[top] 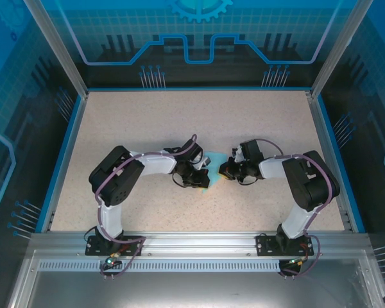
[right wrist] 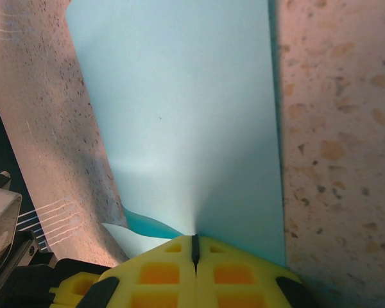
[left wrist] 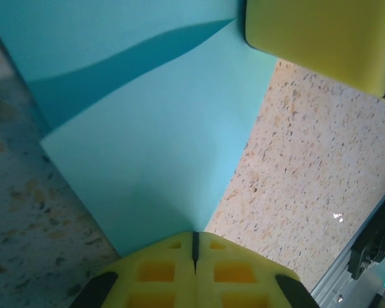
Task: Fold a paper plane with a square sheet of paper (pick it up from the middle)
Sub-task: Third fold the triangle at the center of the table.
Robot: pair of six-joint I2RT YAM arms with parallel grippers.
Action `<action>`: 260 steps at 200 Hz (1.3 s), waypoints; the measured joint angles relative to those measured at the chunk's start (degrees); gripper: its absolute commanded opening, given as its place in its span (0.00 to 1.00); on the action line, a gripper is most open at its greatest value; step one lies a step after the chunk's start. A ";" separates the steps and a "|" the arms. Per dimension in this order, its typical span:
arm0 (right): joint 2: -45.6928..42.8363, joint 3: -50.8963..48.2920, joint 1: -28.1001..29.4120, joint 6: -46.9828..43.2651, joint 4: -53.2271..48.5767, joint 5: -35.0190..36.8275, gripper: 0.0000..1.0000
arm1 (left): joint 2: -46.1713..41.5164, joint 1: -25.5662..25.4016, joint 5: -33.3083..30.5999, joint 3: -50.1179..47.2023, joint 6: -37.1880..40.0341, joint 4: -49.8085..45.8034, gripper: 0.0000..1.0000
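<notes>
Close to the left wrist camera, the left tool point(left wrist: 194, 247) has its yellow pads point(left wrist: 183, 253) pressed together, with a corner of the square sheet of paper point(left wrist: 154, 141) pinched in the seam between them. The right tool point(right wrist: 194, 247) is likewise closed on an edge of the same light-blue sheet. The paper therefore lies between the two tools, on the speckled surface point(left wrist: 308, 160), near its middle.

The step in hand looks like holding the sheet at two points to form or set a fold. To do it well, both grips should stay firm and the arms should move together. Pulling apart could tear the thin paper, and pushing together could buckle it away from the intended crease. Edges should be lined up before any pressing down.

The left wrist view shows what the others do not. A slanting fold with a dark shadow crosses the sheet, and beyond it a second yellow block point(left wrist: 314, 38), probably a finger of the right tool, meets the paper's far edge. The right wrist view shows a smooth, flat stretch of paper and a small curled flap near the pads. The overhead view, farthest off, gives the layout: both arms are bent inward, and only a sliver of blue peeks out under the tools.
</notes>
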 measured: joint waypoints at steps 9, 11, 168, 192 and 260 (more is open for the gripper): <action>0.00 0.00 0.00 0.00 -0.04 0.00 0.02 | -0.15 0.26 0.48 -0.68 -0.02 0.96 0.04; 0.00 0.00 0.00 0.00 -0.04 0.00 0.02 | -0.26 0.31 0.61 -0.90 -0.04 1.14 0.04; -0.20 0.17 0.31 -0.22 -0.76 0.39 0.03 | -6.21 0.98 4.96 -2.75 0.33 -1.55 0.07; -0.24 0.17 0.33 -0.22 -0.83 0.48 0.03 | -4.63 0.96 5.25 -1.84 0.17 -0.52 0.07; -0.52 0.44 0.42 -0.26 -1.97 0.87 0.04 | -2.89 1.07 4.37 -5.46 1.09 0.22 0.04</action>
